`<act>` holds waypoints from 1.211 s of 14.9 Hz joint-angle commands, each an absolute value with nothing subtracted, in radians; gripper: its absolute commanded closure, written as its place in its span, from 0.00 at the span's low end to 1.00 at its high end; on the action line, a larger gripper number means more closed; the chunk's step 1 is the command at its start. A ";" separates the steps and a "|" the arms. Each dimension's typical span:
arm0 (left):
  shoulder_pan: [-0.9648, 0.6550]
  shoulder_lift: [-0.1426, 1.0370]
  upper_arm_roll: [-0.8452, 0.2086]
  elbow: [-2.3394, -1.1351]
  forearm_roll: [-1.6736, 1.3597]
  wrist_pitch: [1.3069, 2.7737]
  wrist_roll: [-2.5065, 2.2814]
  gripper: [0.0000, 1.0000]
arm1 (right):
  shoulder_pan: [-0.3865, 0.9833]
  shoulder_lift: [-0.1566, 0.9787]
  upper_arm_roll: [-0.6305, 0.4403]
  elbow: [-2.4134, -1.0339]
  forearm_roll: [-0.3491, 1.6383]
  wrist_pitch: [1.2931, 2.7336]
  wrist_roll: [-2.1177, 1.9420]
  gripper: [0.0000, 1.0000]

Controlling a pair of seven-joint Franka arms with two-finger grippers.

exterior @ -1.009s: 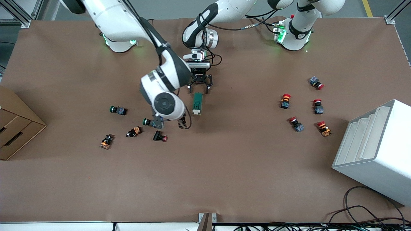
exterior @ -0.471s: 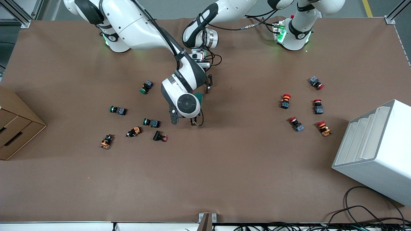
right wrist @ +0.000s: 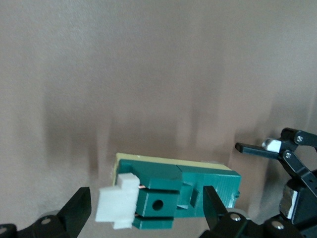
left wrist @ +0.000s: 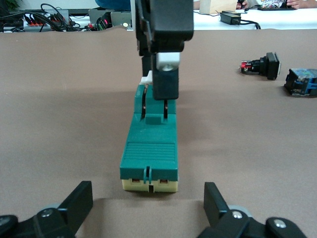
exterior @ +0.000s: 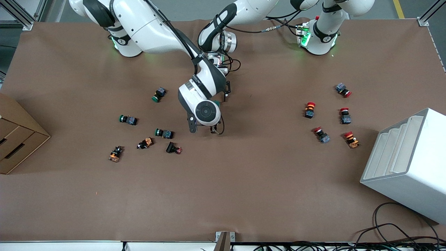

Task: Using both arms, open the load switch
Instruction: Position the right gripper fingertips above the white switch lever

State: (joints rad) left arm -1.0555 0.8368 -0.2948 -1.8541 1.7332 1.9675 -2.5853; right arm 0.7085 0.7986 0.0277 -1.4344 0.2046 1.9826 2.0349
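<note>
The load switch (left wrist: 148, 148) is a dark-green block on a cream base, lying flat mid-table. Its white lever tab (right wrist: 119, 201) is at the end nearer the front camera. In the front view only a green sliver (exterior: 217, 103) shows past the right arm's wrist (exterior: 207, 112). My right gripper (right wrist: 146, 210) is open, with its fingers on either side of the lever end and not touching it. My left gripper (left wrist: 147, 206) is open and low at the switch's other end. The switch lies just ahead of its fingertips, not between them.
Several green-capped and orange push buttons (exterior: 163, 133) lie toward the right arm's end. Several red-capped buttons (exterior: 310, 109) lie toward the left arm's end, near a white rack (exterior: 407, 164). A cardboard box (exterior: 17, 136) stands at the right arm's end, and cables (exterior: 400, 230) trail by the table's front edge.
The right arm has swung from above the green-capped buttons to over the load switch, and now covers most of it. The left arm has not moved.
</note>
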 commanded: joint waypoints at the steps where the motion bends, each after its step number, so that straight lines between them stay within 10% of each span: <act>1: -1.057 0.899 -0.299 -1.853 1.730 2.010 -2.620 0.01 | 0.713 0.804 0.029 -1.416 0.219 1.915 2.049 0.00; 18: -1.057 0.897 -0.299 -1.864 1.730 2.010 -2.615 0.01 | 0.687 0.802 0.066 -1.279 0.209 1.738 2.025 0.00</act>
